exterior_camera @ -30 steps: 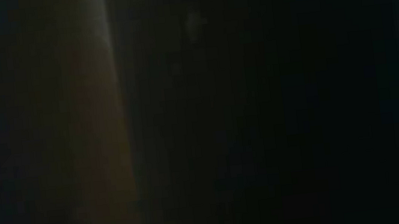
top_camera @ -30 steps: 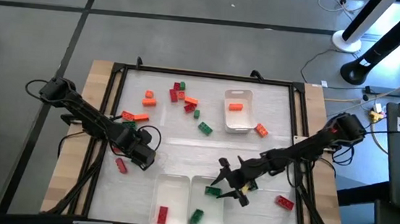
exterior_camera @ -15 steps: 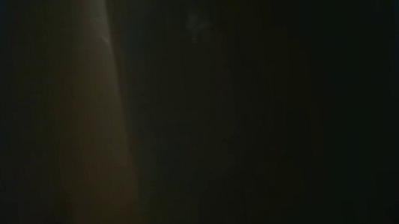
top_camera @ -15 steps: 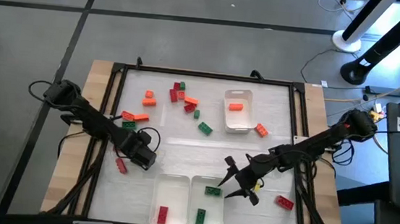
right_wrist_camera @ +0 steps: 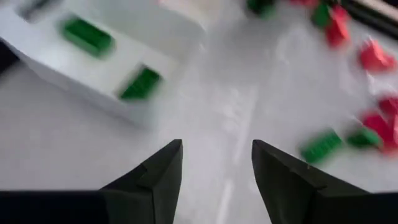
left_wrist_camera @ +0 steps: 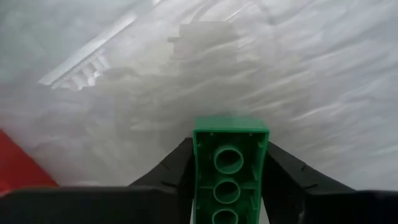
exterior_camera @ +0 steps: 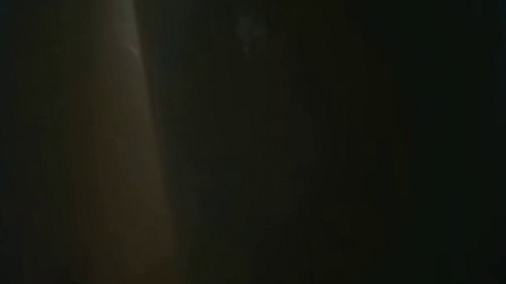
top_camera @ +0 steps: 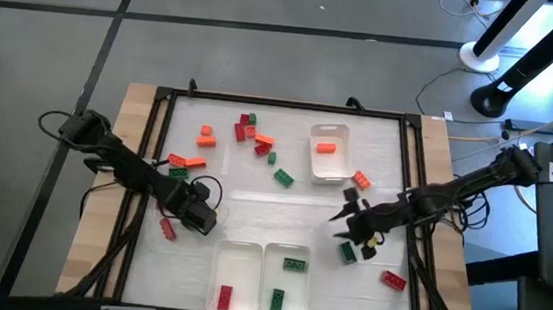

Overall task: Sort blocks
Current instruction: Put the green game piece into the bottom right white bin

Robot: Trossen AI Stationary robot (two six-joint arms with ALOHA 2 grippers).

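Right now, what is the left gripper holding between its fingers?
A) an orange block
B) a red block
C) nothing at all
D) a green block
D: the left wrist view shows the left gripper with a green block clamped between its two dark fingers, hollow underside facing the camera.

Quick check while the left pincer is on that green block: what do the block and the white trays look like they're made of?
The green block, held between the left pincer's fingers, looks like moulded hard plastic: smooth, slightly glossy, with round hollow tubes on its underside. The white trays seem to be thin rigid plastic too, judging by their even walls and dull sheen, though the finish is hard to tell from above.
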